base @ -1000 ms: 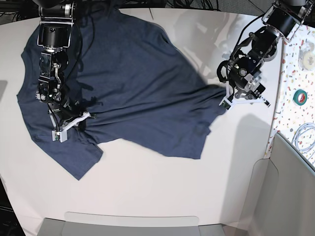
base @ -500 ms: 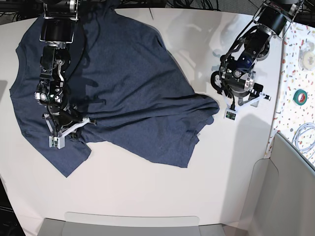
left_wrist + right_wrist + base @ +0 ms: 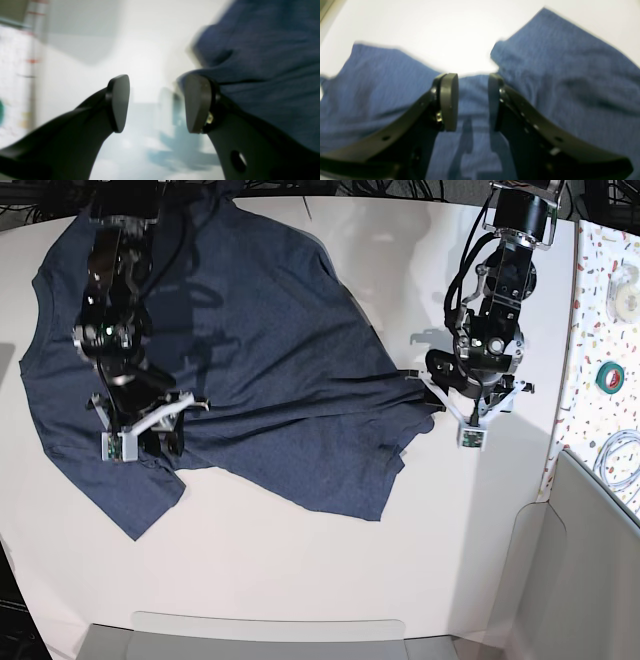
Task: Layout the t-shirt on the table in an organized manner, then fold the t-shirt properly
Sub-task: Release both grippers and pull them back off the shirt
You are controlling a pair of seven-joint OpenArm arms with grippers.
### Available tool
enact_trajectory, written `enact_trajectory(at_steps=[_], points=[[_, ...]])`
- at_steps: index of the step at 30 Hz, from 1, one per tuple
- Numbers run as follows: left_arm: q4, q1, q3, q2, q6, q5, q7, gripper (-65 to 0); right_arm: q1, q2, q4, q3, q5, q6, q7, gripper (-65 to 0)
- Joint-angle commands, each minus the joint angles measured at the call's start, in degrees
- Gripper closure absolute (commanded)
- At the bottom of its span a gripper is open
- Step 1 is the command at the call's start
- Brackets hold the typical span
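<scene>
So, starting at the fingers: the left gripper (image 3: 155, 102) has its pads spread wide with nothing between them, just white table (image 3: 300, 580) showing through the gap, and the t-shirt (image 3: 250, 350) edge sits right beside the one pad. The right gripper (image 3: 472, 101) has its pads parted too, hovering over cloth with a fold visible in the gap but not pinched (looks like neither arm is holding anything). The shirt lies spread across the far-left part of the table in the base view, rumpled, with one corner pulled out toward the left arm. To lay it out well, I'd grab that stretched corner and a sleeve edge low and close to the hem, then pull apart evenly so creases flatten. No lettering or brand readable from here; this side looks plain.
</scene>
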Motion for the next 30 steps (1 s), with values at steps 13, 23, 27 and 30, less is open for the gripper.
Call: enact_trajectory(at_steps=[13,23,27,30], points=[[-4.2,3.0,-32.5,5.7,-4.7,-34.2,11.8,-34.4,-20.0,4.5,8.4,0.3,0.3,0.5,1.6,-20.4],[-14.1,4.1,-32.2,6.0,-4.8,-34.6,7.9,-34.4,-17.6,6.1,8.4,0.4,0.3,0.6,-13.9,-20.4],[-15.5,4.1,-29.6,8.0,-4.8,-34.6,6.3,-34.4,-16.6,6.1,8.4,0.4,0.3,0.6,-14.1,-20.4],[-15.5,4.1,-26.1,8.6,-4.7,-34.6,6.3,-34.4,-16.5,6.1,8.4,0.4,0.3,0.6,-14.2,-20.4]])
